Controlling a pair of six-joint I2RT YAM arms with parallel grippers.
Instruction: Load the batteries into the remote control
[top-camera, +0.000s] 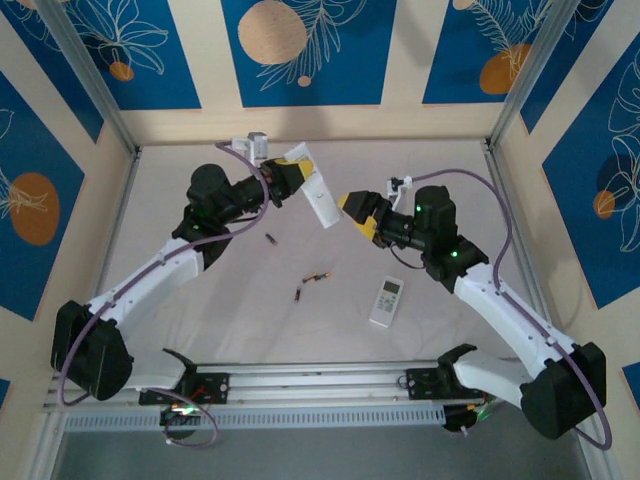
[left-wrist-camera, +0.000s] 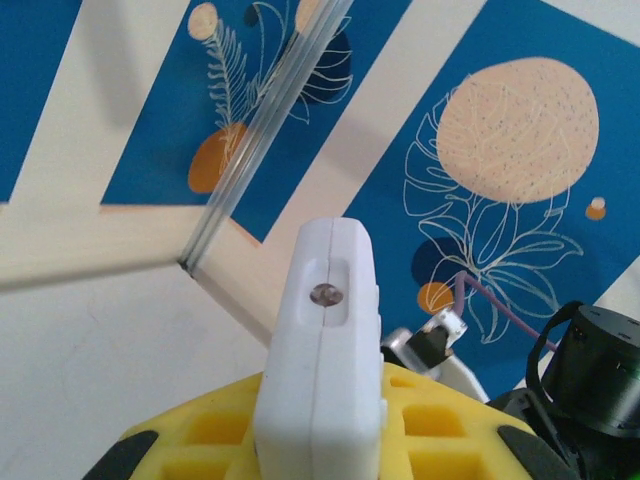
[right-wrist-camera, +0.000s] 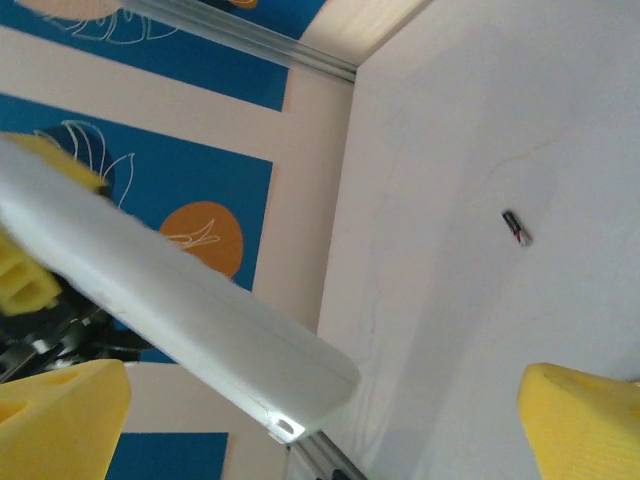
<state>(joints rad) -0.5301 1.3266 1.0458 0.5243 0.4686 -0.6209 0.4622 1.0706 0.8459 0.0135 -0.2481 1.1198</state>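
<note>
The left gripper (top-camera: 288, 175) is pinching the white remote (top-camera: 320, 200) by one end in mid-air, while the right gripper (top-camera: 352, 208) is hanging spread wide by its free end. It's looking like smooth hard plastic, so probably light, stiff and slippery, and I'd be grabbing across the flat faces. The tiny round batteries (top-camera: 318, 276) are lying loose on the table (top-camera: 240, 320).

Over the middle of the bench (top-camera: 440, 150) the way is blocked. The white remote (top-camera: 320, 198) slants in the air, clamped in the left pincer (top-camera: 297, 172), with the wide-spread right pincer (top-camera: 355, 215) just beside its lower end. Beneath them, batteries (top-camera: 298, 293) lie scattered, and a second remote (top-camera: 386, 301) lies near the right arm. The back corners are free. Walls (top-camera: 300, 120) hem in three sides.
</note>
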